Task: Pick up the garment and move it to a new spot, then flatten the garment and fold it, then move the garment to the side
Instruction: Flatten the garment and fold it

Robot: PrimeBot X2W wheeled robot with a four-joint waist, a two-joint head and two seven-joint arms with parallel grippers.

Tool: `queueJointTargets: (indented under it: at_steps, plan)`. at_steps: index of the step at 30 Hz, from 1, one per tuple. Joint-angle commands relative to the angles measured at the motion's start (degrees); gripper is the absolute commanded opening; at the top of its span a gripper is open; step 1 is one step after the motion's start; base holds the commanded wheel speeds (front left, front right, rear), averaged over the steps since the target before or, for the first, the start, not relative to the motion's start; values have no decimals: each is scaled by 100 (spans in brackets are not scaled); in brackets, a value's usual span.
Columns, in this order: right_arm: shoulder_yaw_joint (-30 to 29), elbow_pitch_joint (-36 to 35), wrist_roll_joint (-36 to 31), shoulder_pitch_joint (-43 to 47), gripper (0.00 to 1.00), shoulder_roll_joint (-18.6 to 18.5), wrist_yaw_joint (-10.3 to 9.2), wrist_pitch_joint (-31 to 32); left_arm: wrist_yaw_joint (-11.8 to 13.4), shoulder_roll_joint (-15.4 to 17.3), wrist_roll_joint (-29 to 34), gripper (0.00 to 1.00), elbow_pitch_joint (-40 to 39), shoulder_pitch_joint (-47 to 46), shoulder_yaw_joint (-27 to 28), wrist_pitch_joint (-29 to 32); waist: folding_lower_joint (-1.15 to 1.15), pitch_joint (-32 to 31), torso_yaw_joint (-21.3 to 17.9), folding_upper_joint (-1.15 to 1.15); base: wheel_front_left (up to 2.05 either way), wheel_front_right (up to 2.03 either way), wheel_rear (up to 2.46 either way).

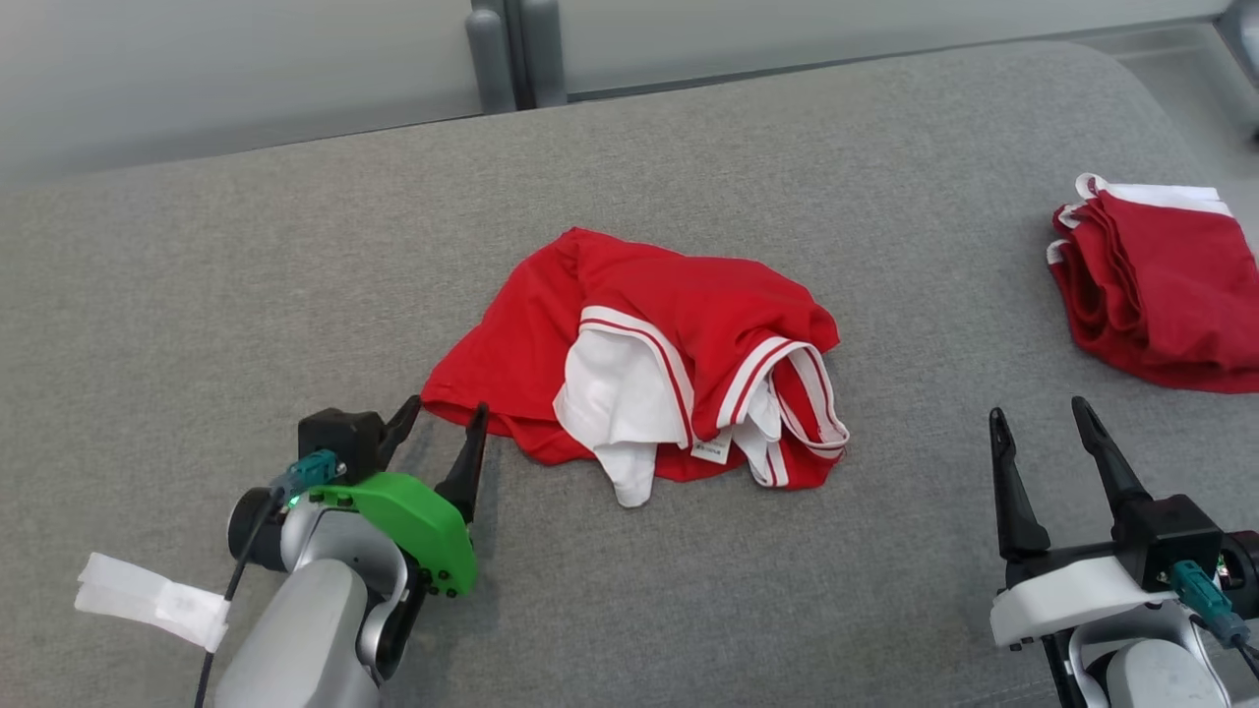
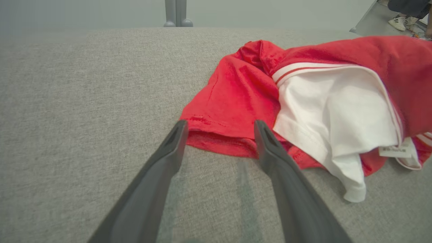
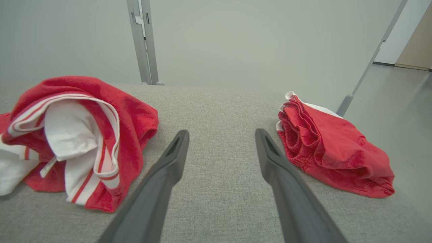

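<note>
A crumpled red garment (image 1: 679, 324) with white panels and striped trim lies in a heap at the middle of the grey cushion (image 1: 689, 147). My left gripper (image 1: 443, 428) is open at the garment's near-left hem; in the left wrist view the left gripper (image 2: 219, 130) has its fingertips on either side of the red edge of the garment (image 2: 233, 98), with nothing clamped. My right gripper (image 1: 1041, 413) stands open over bare cushion to the right. In the right wrist view the right gripper (image 3: 221, 138) points between the garment (image 3: 128, 114) and a second red pile.
A folded red-and-white pile (image 1: 1161, 285) sits at the cushion's far right edge, also the folded pile (image 3: 330, 148) in the right wrist view. A grey post (image 1: 511, 49) and pale wall stand behind the cushion. A person's shoe (image 2: 400, 22) shows on the floor beyond.
</note>
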Motion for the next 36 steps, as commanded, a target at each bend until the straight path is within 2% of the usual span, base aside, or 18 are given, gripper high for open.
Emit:
queueJointTargets:
  at_steps: [1, 12, 16, 19, 21, 23, 29, 31, 36]
  plan:
    - [-7, -10, 33, -66, 100, -5, -9, 1, 30, 69, -8, 100, 105, -140, 21, 10, 0, 226, -250, 0, 0, 0, 0]
    - [-35, 32, 86, -5, 100, -4, -9, 1, -21, 102, -172, 100, 880, -448, 50, -105, 0, 251, -413, 0, 0, 0, 0]
    - [-23, 27, 64, -63, 100, -4, -9, 1, -28, 74, -259, 91, 1048, -536, 73, -144, 0, 252, -394, 0, 0, 0, 0]
    - [-14, 22, 35, -97, 100, -4, -9, 1, -40, 39, -342, 76, 1155, -621, 82, -182, 0, 260, -372, 0, 0, 0, 0]
    - [-10, 23, 17, -99, 100, -4, -9, 1, -45, 1, -393, 58, 1229, -686, 72, -202, 0, 262, -362, 0, 0, 0, 0]
    - [1, 31, 3, -106, 100, -4, -9, 1, -57, -34, -433, 44, 1328, -752, 41, -249, 0, 256, -362, 0, 0, 0, 0]
    - [28, 58, 8, -78, 100, -3, -9, 1, -78, -62, -473, 23, 1507, -809, -63, -341, 0, 222, -395, 0, 0, 0, 0]
    - [29, 57, 15, -64, 100, -3, -9, 1, -83, -58, -492, 2, 1560, -828, -97, -365, 0, 217, -406, 0, 0, 0, 0]
    - [4, 57, 44, -26, 100, -3, -9, 1, -83, -1, -533, 0, 1516, -919, -141, -423, 0, 205, -416, 0, 0, 0, 0]
